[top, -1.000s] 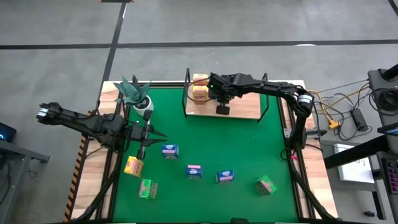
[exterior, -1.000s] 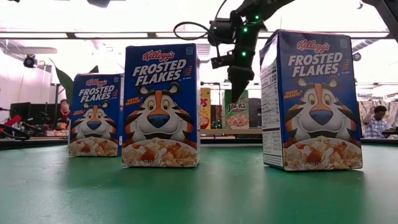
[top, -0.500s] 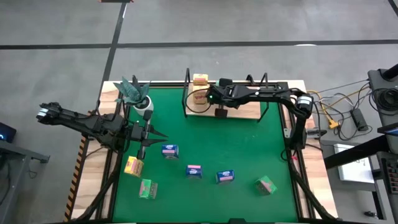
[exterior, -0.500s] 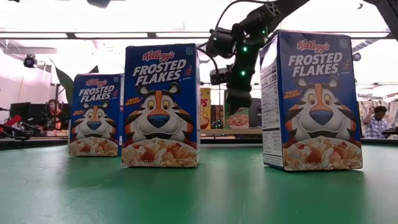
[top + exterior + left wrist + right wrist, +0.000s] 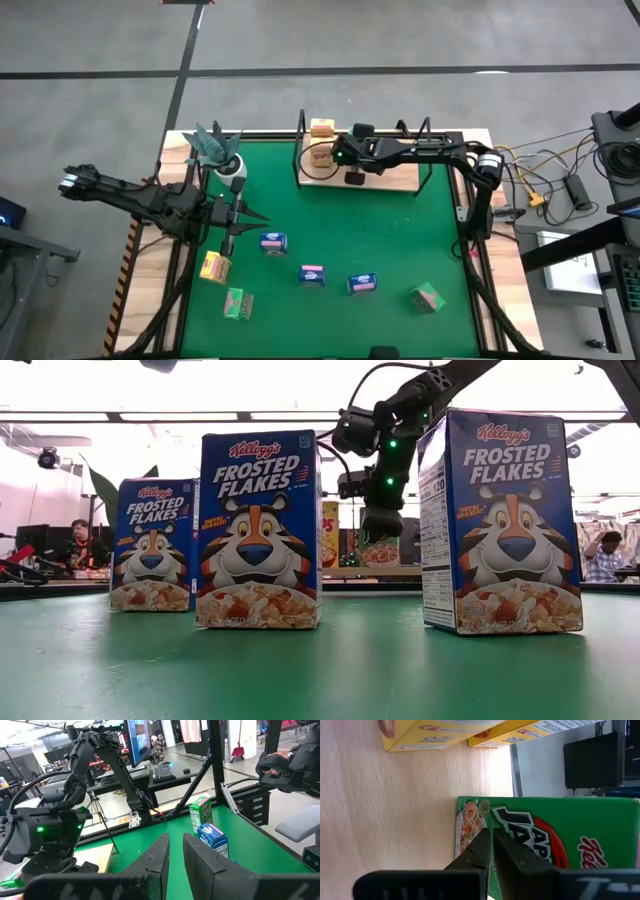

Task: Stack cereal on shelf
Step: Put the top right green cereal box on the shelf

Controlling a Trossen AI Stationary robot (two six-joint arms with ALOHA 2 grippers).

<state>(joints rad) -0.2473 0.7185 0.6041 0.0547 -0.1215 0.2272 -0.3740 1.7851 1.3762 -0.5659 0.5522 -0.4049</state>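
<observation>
From above I look straight down on the green mat [image 5: 330, 250]. My low camera sits on that mat, very near the blue boxes [image 5: 258, 530], facing the shelf [image 5: 372, 572]. The shelf [image 5: 385, 178] appears in both views.

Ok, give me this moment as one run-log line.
right gripper: shut, empty, at green cereal box on shelf | left gripper: idle near plant pot | six boxes on mat

Right arm reaches in low, left arm waits.
Right gripper [image 5: 491, 851] fingers pressed together; left gripper [image 5: 172, 854] nearly closed, empty, at table's left.
</observation>
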